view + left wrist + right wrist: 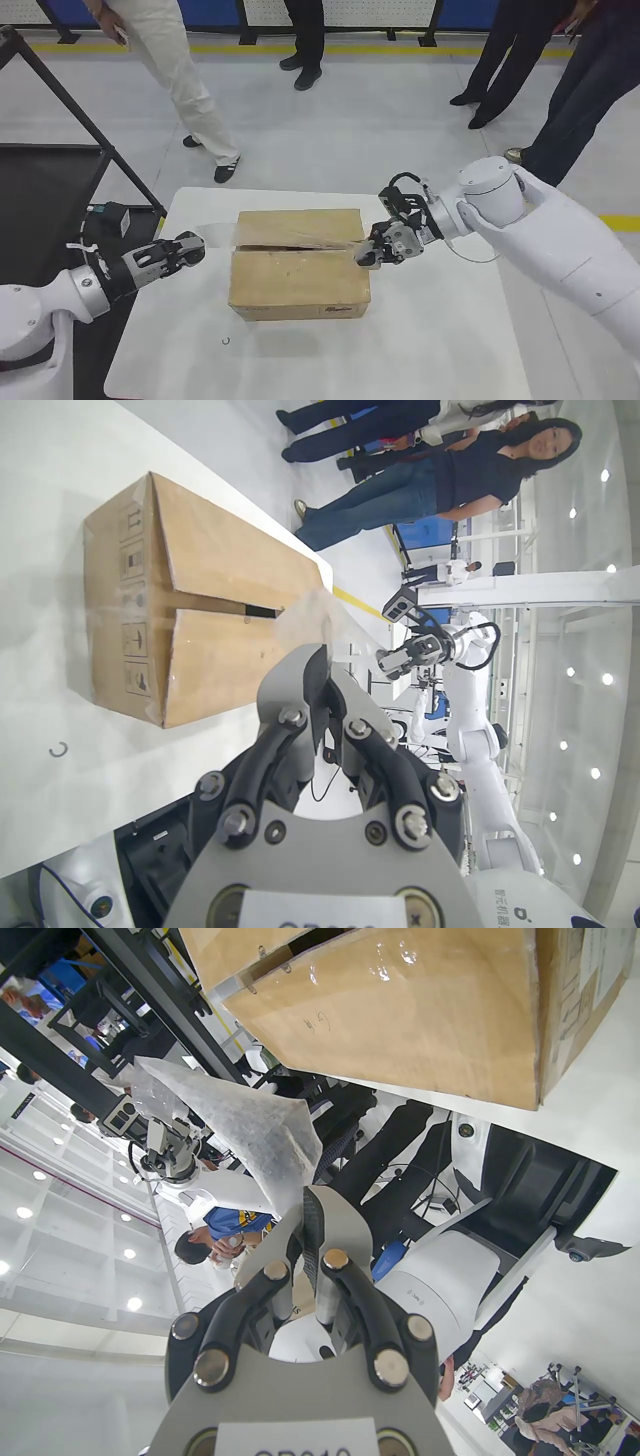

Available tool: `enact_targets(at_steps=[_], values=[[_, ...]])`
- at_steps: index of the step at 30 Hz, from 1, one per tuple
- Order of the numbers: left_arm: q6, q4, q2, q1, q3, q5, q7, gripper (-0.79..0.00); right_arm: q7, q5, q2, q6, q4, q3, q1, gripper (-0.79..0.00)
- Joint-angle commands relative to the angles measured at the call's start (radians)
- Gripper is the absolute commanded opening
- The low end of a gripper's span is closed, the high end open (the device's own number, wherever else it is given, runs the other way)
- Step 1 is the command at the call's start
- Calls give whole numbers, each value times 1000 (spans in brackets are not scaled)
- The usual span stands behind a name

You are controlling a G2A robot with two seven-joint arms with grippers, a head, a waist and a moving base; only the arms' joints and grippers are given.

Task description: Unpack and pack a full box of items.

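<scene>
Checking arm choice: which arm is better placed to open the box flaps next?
Right, probably. The right gripper sits at the edge of the box, by the end of the seam; the left gripper stands apart from the other side. Both are shut on the tape, so either must release first.

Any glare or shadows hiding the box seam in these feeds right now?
Right wrist view: lights glint on the box flap beside the seam; the clear tape strip in the right tool veils the background. Left wrist view: seam is a dark gap, no glare; the left tool pinches see-through tape. Top view: soft shadow on the table along the box's near side.
</scene>
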Motion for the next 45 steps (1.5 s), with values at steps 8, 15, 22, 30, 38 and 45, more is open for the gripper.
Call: enact_targets(at_steps=[8,15,22,30,38,45], values=[[-5,3,1,11,20,-2,31,-785,8,20,-1,-9,12,10,-21,-785],[26,91,14,-27,66,-18,26,-785,74,154,-28,-75,131,-73,-6,-785],[44,168,28,-51,88,-71,-13,-785,23,267,-68,-23,183,-87,-36,-785],[54,177,40,-51,104,-99,21,-785,-10,333,-89,10,203,-87,-46,-785],[47,177,40,-45,107,-104,33,-785,-33,336,-90,6,199,-83,-59,-785],[55,220,48,-63,133,-157,36,-785,-34,396,-91,33,233,-34,-89,-785]])
